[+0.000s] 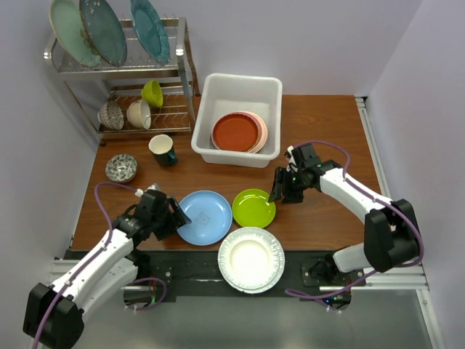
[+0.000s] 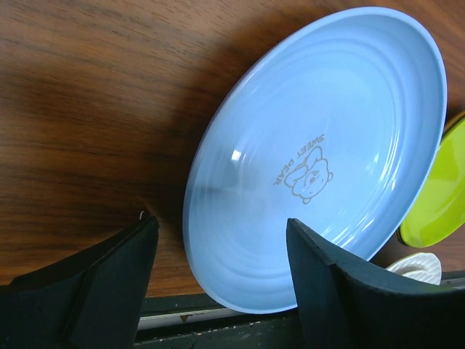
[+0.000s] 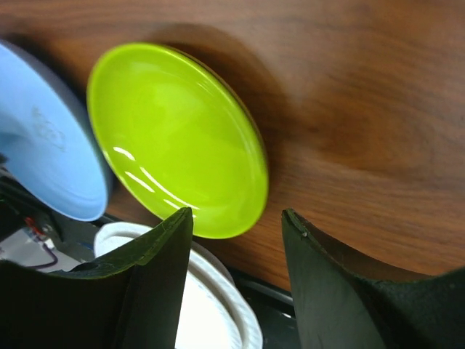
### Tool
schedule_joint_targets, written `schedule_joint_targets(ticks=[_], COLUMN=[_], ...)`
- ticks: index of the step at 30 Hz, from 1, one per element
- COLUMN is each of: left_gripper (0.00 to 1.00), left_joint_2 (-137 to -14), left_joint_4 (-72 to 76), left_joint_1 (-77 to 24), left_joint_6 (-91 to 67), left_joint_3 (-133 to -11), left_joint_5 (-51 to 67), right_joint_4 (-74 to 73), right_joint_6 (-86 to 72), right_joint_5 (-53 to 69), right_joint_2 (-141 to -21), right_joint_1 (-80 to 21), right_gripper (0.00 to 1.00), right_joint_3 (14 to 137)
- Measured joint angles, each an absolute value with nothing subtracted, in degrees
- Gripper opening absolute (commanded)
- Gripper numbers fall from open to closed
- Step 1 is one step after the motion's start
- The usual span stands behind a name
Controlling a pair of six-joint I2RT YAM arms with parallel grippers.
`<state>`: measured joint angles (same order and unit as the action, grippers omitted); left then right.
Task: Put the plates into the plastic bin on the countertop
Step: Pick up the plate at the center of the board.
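countertop bears blue plate, lime plate

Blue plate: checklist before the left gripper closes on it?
1. Left gripper open: ok, jaws stand apart.
2. Blue plate rim between the jaws: ok in the left wrist view.
3. Jaws low enough to pinch that rim: cannot tell.
4. Blue plate free of the lime green plate: cannot tell, their edges are very close.
5. Right gripper out of the way: ok, open at the lime green plate's right edge.
6. Room in the plastic bin: ok, the rust red plate lies flat and the bin's back part is bare.
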<state>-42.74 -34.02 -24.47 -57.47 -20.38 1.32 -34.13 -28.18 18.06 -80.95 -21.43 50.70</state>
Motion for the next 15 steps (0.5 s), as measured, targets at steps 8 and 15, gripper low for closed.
schedule_joint_targets(ticks=[8, 15], left_gripper=[0.63, 0.0], left_joint_2=[-44.1, -46.76], left_joint_4=[-32.4, -29.1], left_joint_1=[-24.47, -24.51], left_joint_6=[-57.47, -57.87], left_joint_3=[-19.31, -17.72], left_joint_5=[2.11, 3.55], right_joint_4=[-32.91, -32.91], right_joint_6=[-28.47, -28.42], right_joint_5=[17.52, 17.58], right_joint_2=[-80.95, -80.14], right_joint_1=[-21.43, -21.43], right_gripper=[0.55, 0.55], right_joint_3=[48.4, 49.04])
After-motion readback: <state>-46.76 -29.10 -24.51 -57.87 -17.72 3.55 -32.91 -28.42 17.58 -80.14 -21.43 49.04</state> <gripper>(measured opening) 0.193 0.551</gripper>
